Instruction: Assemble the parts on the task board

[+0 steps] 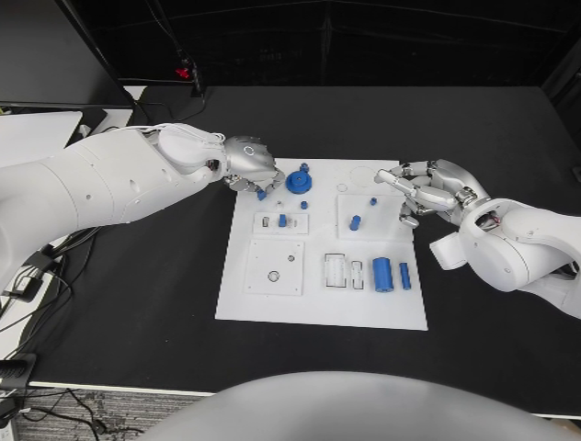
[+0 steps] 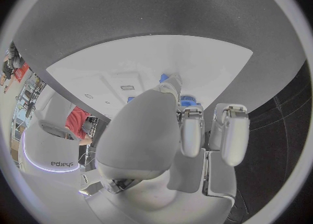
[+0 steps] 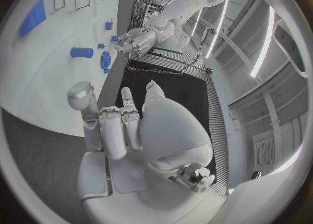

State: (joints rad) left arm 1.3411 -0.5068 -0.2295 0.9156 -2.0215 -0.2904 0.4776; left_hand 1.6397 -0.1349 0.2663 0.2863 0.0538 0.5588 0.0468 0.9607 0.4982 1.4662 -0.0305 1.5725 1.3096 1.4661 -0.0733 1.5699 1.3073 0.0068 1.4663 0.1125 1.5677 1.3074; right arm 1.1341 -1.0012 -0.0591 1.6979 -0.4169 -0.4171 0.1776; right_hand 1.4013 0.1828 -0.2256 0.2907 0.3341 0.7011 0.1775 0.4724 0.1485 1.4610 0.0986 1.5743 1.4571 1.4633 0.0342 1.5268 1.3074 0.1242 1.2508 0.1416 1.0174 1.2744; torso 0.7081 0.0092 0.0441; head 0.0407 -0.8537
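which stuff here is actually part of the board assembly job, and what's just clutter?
Job:
task board
blue gear-like part at the far edge
two blue cylinders lying near the right edge
small blue pegs standing mid-board
left hand and right hand over the far corners

Clutter:
cables off the table's left side
monitor at far left

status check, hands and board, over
Left hand at the board's far left corner, fingertips by a blue part. Right hand over the far right edge, holding nothing. Nothing in the way.
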